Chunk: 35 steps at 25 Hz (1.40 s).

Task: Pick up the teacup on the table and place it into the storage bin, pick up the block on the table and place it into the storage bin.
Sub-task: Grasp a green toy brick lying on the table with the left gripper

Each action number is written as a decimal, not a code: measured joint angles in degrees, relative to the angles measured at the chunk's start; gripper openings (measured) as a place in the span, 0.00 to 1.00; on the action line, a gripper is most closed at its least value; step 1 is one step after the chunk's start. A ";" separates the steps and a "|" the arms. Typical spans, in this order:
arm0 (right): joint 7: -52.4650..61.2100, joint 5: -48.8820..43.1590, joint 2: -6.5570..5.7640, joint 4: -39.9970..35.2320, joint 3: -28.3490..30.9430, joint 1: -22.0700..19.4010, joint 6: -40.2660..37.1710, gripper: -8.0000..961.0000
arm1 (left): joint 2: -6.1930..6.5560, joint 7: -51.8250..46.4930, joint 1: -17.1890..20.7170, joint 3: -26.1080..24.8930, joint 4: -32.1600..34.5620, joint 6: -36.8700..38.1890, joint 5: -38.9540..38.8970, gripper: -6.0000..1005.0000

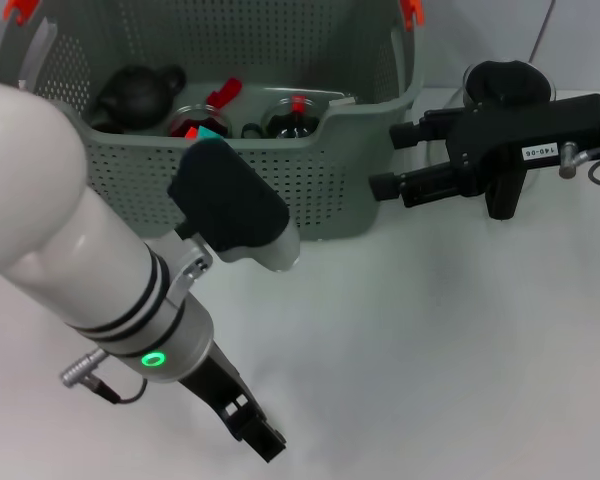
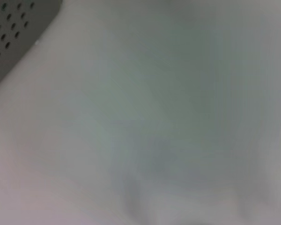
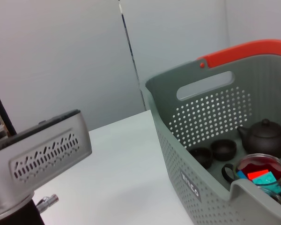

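Storage bin (image 1: 280, 190) stands at the far middle of the white tabletop (image 1: 430, 350), already holding a dark teapot (image 3: 264, 136), two small dark teacups (image 3: 213, 152) and a glass container with red and teal blocks (image 3: 260, 174). The right gripper (image 1: 382, 160) hovers just beside the bin's right wall with its jaws apart and nothing between them. The left gripper (image 1: 260, 435) hangs low over bare tabletop near the front edge; whether it is apart or together I cannot tell. No cup or block is visible outside the bin, so both placements look finished. Withdraw each arm clear of the wall.
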 joint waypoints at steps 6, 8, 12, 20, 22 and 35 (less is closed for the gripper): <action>-0.18 -0.08 -0.11 0.52 -0.20 -0.09 -0.34 0.97 | 0.00 -1.53 0.09 2.84 1.62 -1.89 0.16 0.96; -0.23 -0.16 -0.19 0.56 -0.21 -0.13 -0.48 0.97 | 0.00 -1.88 0.09 3.28 1.93 -2.31 0.14 0.96; -0.40 -1.70 -0.28 0.56 -0.53 -0.21 -1.23 0.97 | 0.00 -2.49 0.09 3.97 2.25 -2.91 0.18 0.96; -2.08 -5.47 -0.52 0.56 -1.69 -0.08 -7.27 0.97 | 0.00 -2.99 0.09 4.34 2.41 -3.60 0.26 0.96; -2.21 -5.59 -0.52 0.55 -2.51 -0.15 -7.99 0.97 | 0.01 -3.03 0.09 4.35 2.56 -4.02 0.31 0.96; -1.75 -5.67 -0.51 0.51 -2.73 -0.21 -7.92 0.97 | -0.01 -3.71 0.06 4.43 4.29 -5.61 1.80 0.95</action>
